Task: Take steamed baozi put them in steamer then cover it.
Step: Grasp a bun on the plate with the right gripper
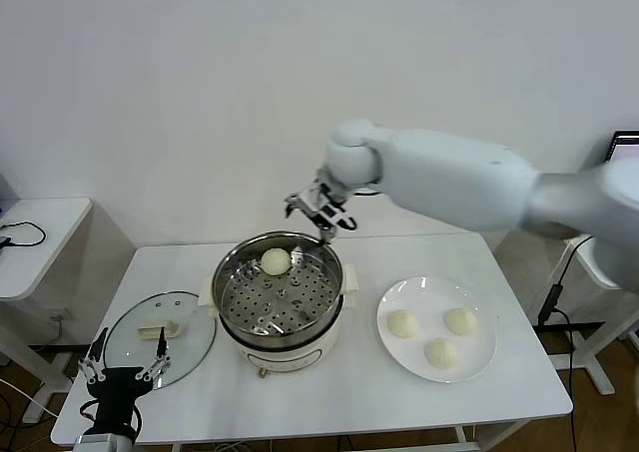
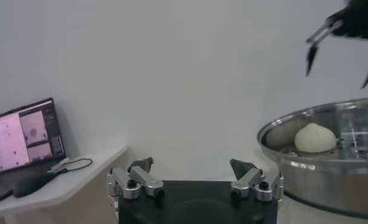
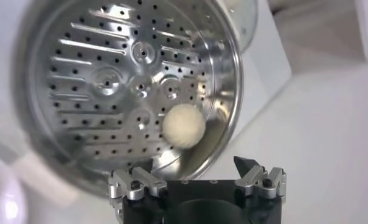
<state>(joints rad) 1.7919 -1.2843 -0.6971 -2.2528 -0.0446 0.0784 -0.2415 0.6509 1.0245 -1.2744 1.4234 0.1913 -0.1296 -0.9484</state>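
Now I have one baozi [image 1: 276,261] in the steamer [image 1: 281,290], upper centre of the frame. Three wait on the plate [image 1: 436,328], lower right; I may knock the rim when reaching back. Right end effector [image 1: 319,211] hovers released above the far rim; left end effector [image 1: 122,361] is released, lower left by the cover [image 1: 160,338].

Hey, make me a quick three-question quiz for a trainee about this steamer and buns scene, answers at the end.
1. How many round cream-white buns remain on the flat white plate?
2. True or false: the clear glass lid already sits on the shiny steel steamer pot.
3. Which hand hangs above the pot's far rim: A) left hand B) right hand?

Key: 1. Three; a fourth bun lies on the perforated tray. 2. False; it lies on the table by the pot, on the robot's left. 3. B; it is open and empty.
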